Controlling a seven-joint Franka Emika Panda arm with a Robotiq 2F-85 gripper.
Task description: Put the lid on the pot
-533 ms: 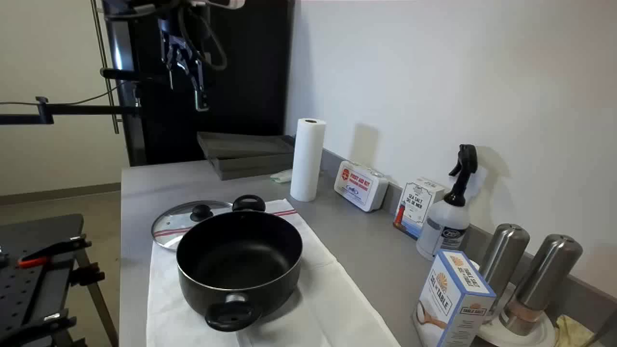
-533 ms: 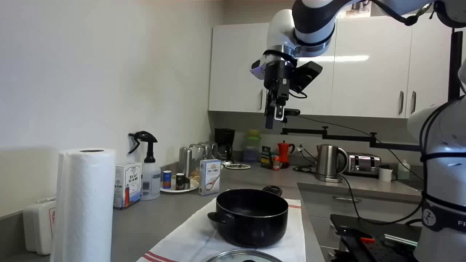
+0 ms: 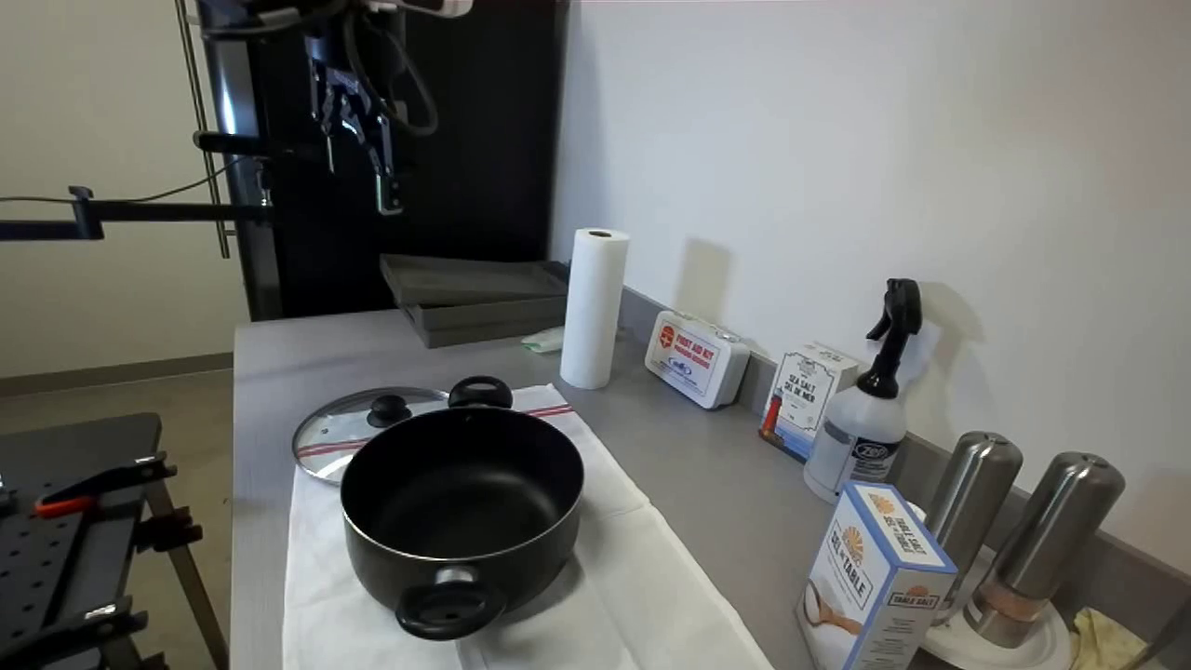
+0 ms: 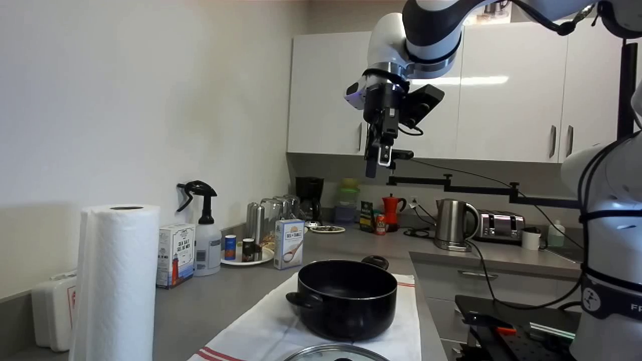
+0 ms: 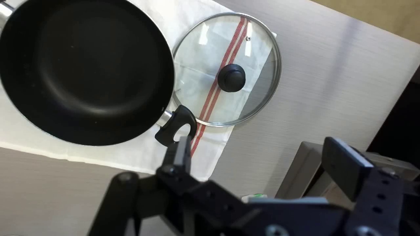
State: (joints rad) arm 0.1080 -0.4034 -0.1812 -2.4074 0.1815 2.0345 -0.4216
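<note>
The pot is wide, black and uncovered. It stands on a white towel with red stripes and also shows in an exterior view and the wrist view. The glass lid with its black knob lies flat beside the pot, partly on the towel, knob up. One pot handle overlaps its rim in the wrist view. In an exterior view the pot hides part of the lid; another cuts it off at the bottom edge. My gripper is open and empty, high above the counter in both exterior views.
A paper towel roll and grey trays stand beyond the lid. Along the wall are a first aid kit, a sea salt box, a spray bottle, a table salt box and steel canisters.
</note>
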